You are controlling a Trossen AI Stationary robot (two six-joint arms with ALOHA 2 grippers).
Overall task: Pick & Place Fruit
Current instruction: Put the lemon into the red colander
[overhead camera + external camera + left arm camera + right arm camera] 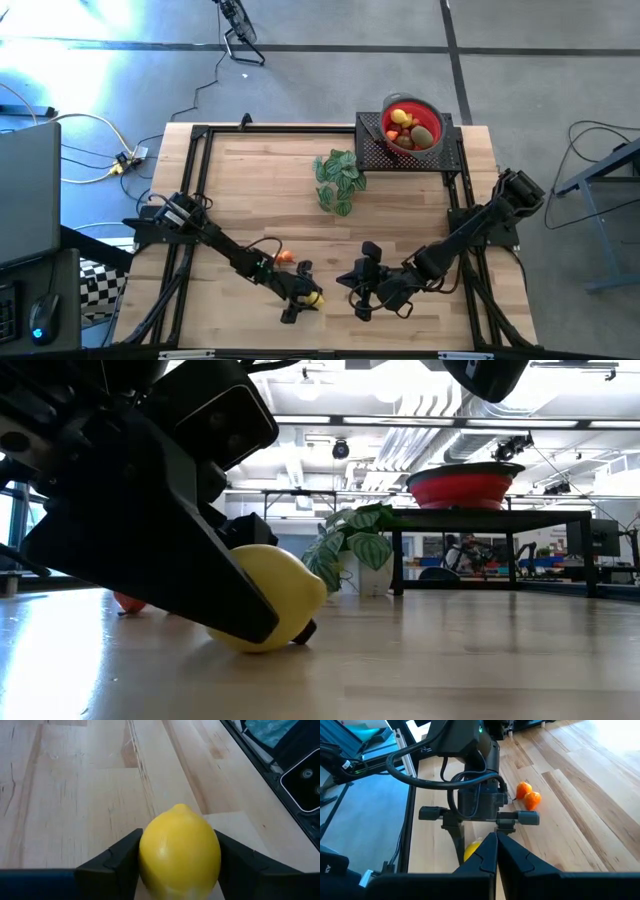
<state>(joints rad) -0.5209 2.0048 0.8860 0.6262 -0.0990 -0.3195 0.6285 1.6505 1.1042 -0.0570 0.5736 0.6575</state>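
Left gripper (pixel 180 857) closing on a lemon (pixel 180 851) at the table's (pixel 420 200) six o'clock edge.

Its fingers flank the lemon, touching both sides; the grasp step looks nearly complete. Next likely calls for lifting toward the red bowl (pixel 425 112) at one o'clock. Right gripper (pixel 496 851) waits pressed together, nearby. No readable writing shows.
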